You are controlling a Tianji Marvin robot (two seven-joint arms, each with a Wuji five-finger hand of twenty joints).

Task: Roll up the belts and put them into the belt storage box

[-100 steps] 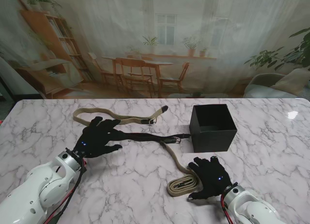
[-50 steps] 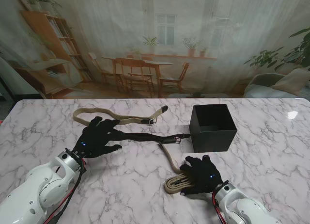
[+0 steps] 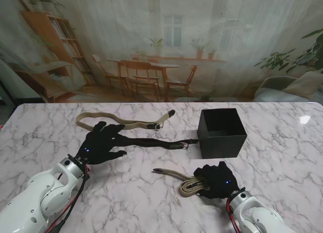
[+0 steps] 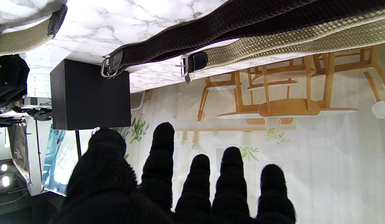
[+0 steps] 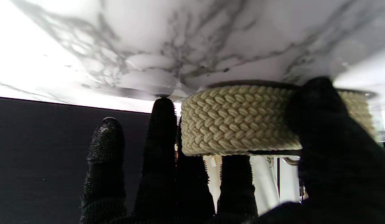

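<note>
Right hand grips a half-rolled tan belt near the box; left hand hovers over the black belt.

Stand view: right hand (image 3: 216,180) closed on the tan roll (image 3: 191,185); left hand (image 3: 102,142) spread open above the black belt (image 3: 151,141); box (image 3: 221,132) just beyond. Left wrist: fingers (image 4: 162,161) apart, a second tan belt (image 4: 273,46) beside the black. Right wrist: thumb and fingers (image 5: 159,146) clamp the roll.

A white marble table (image 3: 282,142) (grey-veined) fronts a printed café-scene backdrop (image 3: 166,46).
</note>
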